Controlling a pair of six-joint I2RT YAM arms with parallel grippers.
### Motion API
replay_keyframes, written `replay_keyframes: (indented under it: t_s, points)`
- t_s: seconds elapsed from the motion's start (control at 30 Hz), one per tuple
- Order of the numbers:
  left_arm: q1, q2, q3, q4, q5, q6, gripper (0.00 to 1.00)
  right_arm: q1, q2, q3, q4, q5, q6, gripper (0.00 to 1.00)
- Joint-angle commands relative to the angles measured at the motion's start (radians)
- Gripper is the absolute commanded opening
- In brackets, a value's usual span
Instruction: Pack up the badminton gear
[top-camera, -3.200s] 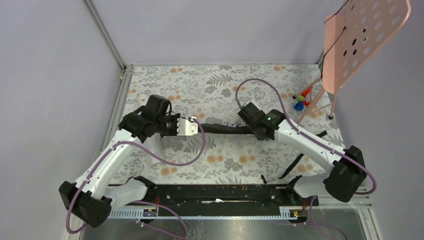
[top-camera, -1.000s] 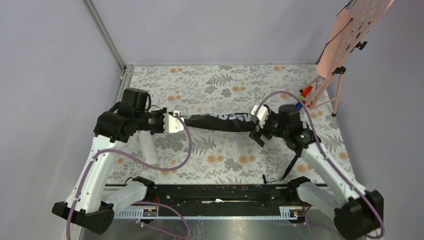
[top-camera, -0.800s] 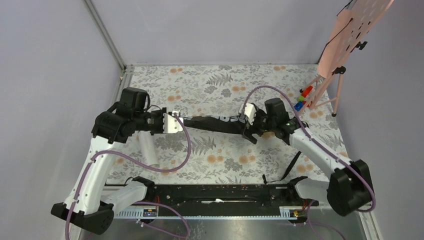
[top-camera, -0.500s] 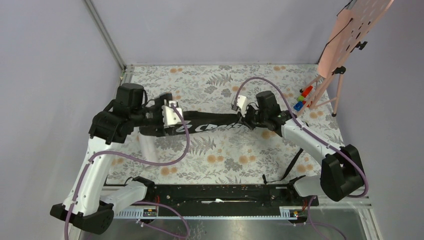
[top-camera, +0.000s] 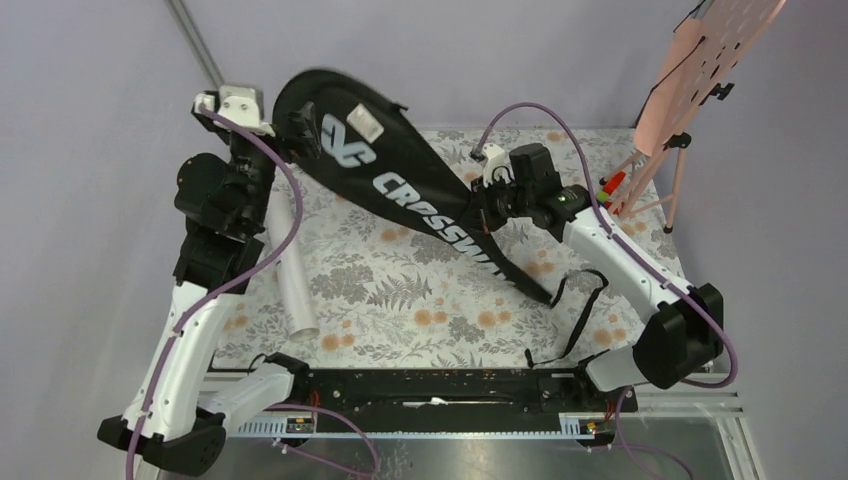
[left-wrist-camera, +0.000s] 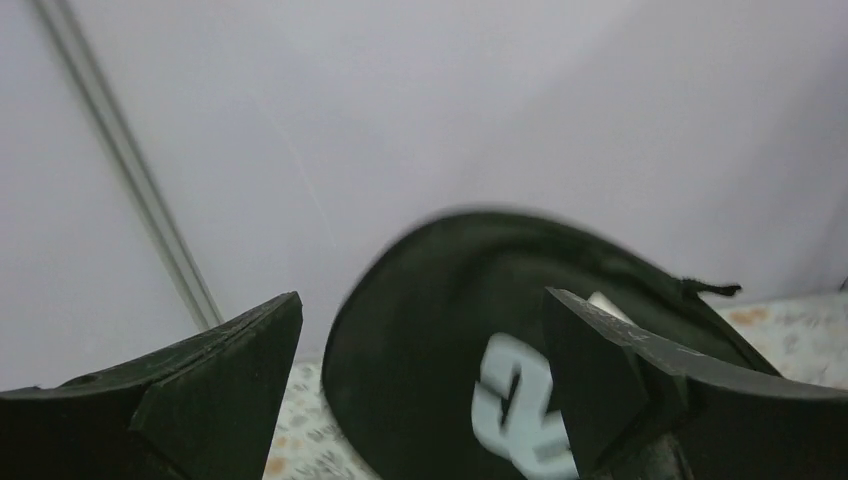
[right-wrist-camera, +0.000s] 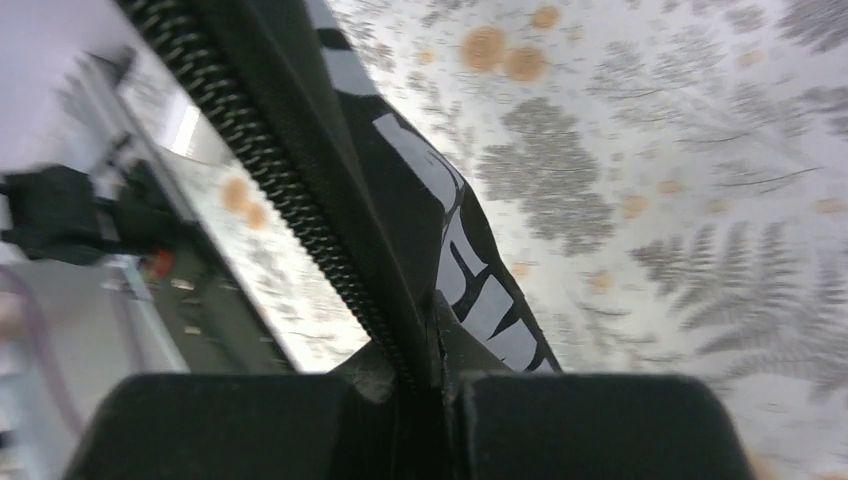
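The black CROSSWAY bag (top-camera: 400, 185) is lifted off the table and tilted, its round head up at the back left and its narrow end down near the table's middle. My right gripper (top-camera: 487, 200) is shut on the bag's zipper edge (right-wrist-camera: 330, 250) about halfway along. My left gripper (top-camera: 272, 118) is raised at the back left, open and holding nothing. In the left wrist view the bag's head (left-wrist-camera: 450, 350) shows beyond its spread fingers (left-wrist-camera: 215, 370), and whether they touch it is unclear. The long white tube (top-camera: 288, 265) lies on the table at the left. Rackets and shuttlecocks are out of view.
The bag's black strap (top-camera: 578, 318) trails on the floral table at the front right. A pink perforated board (top-camera: 715, 65) on a stand is at the back right, with small coloured toys (top-camera: 605, 192) at its foot. Grey walls close in on the left and back.
My left gripper let go of the bag, opened and rose to the back left. My right gripper shut on the bag's edge, and the bag went from stretched between both grippers to tilted with its head raised.
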Motion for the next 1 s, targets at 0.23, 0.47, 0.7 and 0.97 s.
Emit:
replay_keyframes:
  t_s: [0.23,0.47,0.7,0.97]
  points:
    - [-0.005,-0.096,-0.351,-0.058,-0.183,-0.606,0.99,0.126,0.199,0.072,0.522,-0.117,0.856,0.0]
    - [-0.007,-0.116,-0.482,-0.096,-0.183,-0.69,0.99,0.249,0.53,0.337,0.554,-0.129,0.939,0.0]
    - [-0.007,-0.123,-0.555,-0.103,-0.195,-0.711,0.99,0.333,0.889,0.687,0.468,-0.264,0.882,0.0]
    - [-0.007,-0.091,-0.563,-0.11,-0.202,-0.715,0.99,0.34,1.087,0.957,0.187,-0.201,0.724,0.12]
